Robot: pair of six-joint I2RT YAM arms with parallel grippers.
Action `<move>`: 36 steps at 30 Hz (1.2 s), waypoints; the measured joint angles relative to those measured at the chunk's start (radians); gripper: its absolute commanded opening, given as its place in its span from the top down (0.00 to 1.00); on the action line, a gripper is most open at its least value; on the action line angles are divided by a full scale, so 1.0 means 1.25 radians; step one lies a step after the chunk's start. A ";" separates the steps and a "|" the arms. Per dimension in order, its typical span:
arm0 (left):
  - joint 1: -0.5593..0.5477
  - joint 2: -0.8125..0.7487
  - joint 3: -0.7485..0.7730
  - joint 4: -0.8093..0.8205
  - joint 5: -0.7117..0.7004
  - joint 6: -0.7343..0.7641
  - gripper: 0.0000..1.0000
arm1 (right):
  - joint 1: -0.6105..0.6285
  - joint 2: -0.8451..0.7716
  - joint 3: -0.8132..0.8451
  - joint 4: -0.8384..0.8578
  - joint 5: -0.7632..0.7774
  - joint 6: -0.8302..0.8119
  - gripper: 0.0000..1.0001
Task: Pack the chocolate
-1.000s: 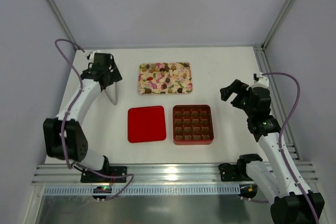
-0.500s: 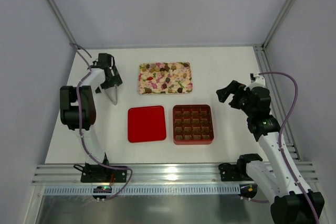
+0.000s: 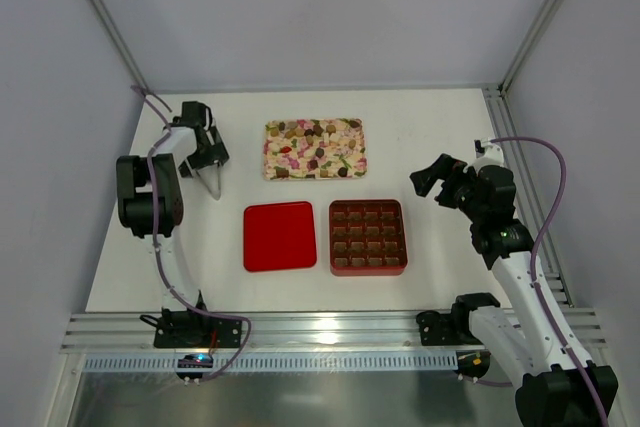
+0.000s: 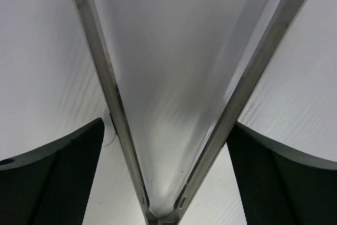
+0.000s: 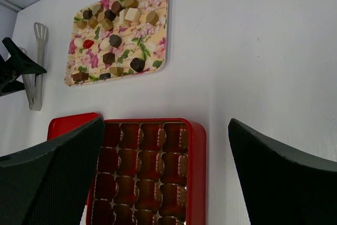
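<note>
My left tool (image 3: 207, 169) straddles the tongs (image 3: 212, 182), fingers spread; right tool (image 3: 437, 179) spread, empty. Chocolate (image 3: 313, 148) at twelve o'clock looks small and slippery; I'd pinch pieces gently across their sides.

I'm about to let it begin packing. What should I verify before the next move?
1. Red box uncovered, lid lying beside it: ok.
2. Insert cells look free to receive pieces: ok.
3. Chocolate lying on the flowered tray, none in the box yet: ok.
4. Tongs sit between the left pincer fingers: ok. Firm grip on them: cannot tell.
5. Right pincer open and holding nothing, off to the box's right: ok.
</note>
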 measured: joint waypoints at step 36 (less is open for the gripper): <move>-0.139 -0.368 0.026 -0.239 -0.003 -0.002 0.54 | 0.000 0.000 0.000 -0.001 0.006 -0.013 0.00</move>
